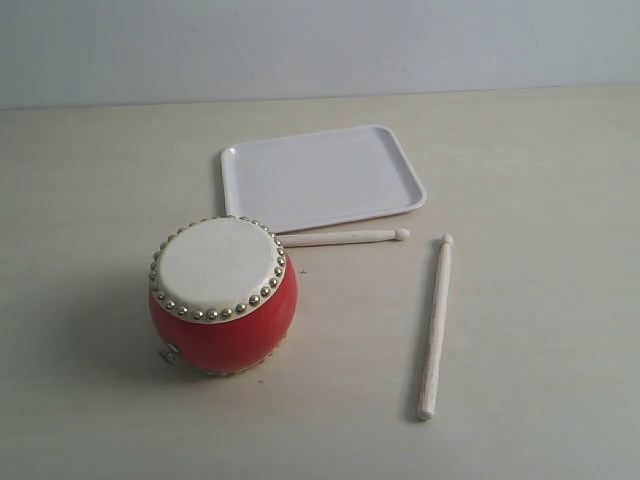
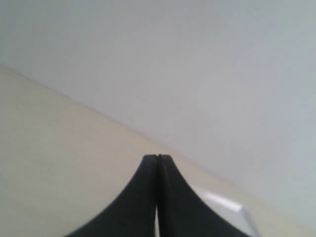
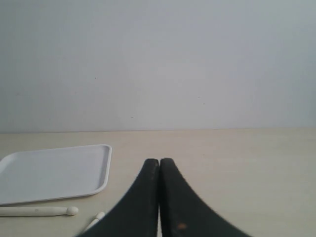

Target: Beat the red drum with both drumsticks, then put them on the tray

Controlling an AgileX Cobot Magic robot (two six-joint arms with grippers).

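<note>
The red drum with its cream skin and gold studs stands on the table, left of centre in the exterior view. One drumstick lies across between the drum and the tray, its bead tip pointing right. The other drumstick lies lengthwise to the right, bead tip towards the tray. The white tray sits flat behind them, with nothing on it. Neither arm shows in the exterior view. My left gripper is shut and holds nothing. My right gripper is also shut on nothing, with the tray and a drumstick tip off to one side.
The pale table runs back to a plain light wall. A white corner of the tray peeks out beside the left fingers. A second stick tip lies by the right fingers.
</note>
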